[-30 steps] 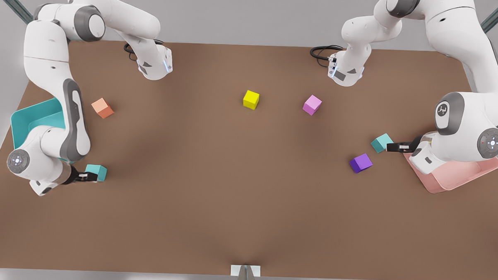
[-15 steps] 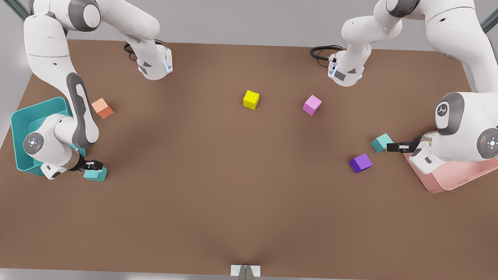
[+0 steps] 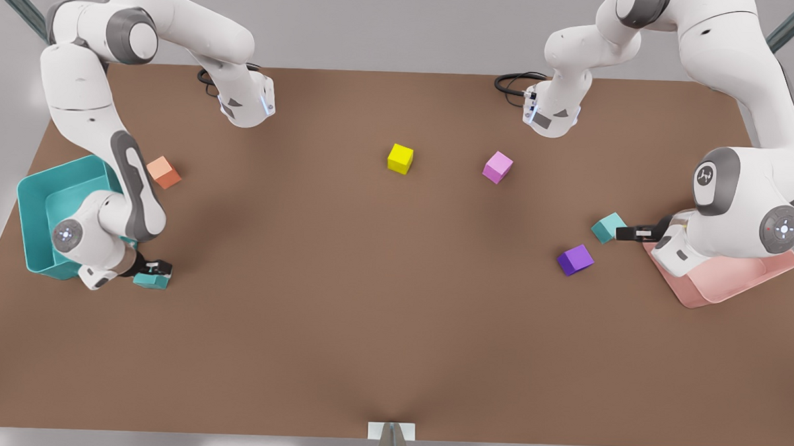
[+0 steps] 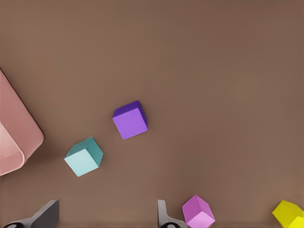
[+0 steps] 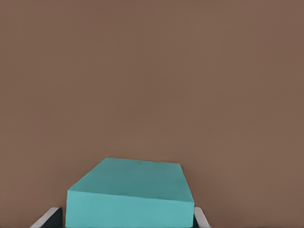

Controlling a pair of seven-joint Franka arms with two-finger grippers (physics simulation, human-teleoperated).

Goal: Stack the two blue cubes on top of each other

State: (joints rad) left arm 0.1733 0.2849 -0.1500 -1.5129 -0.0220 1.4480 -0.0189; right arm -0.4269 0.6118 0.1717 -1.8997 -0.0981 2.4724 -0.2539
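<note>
The right gripper [image 3: 152, 270] is low over the worktop [image 3: 368, 301] near its left edge in the front view, beside the teal bin [image 3: 38, 197]. Its jaws sit around one teal cube [image 3: 150, 281], a finger [image 5: 199, 217] at each side; whether they grip it I cannot tell. The left gripper [image 3: 624, 234] hangs near the opposite edge by the pink tray [image 3: 731, 284], jaws spread wide and empty, just beside the other teal cube [image 3: 608, 227], which rests by the purple cube [image 3: 575, 259].
</note>
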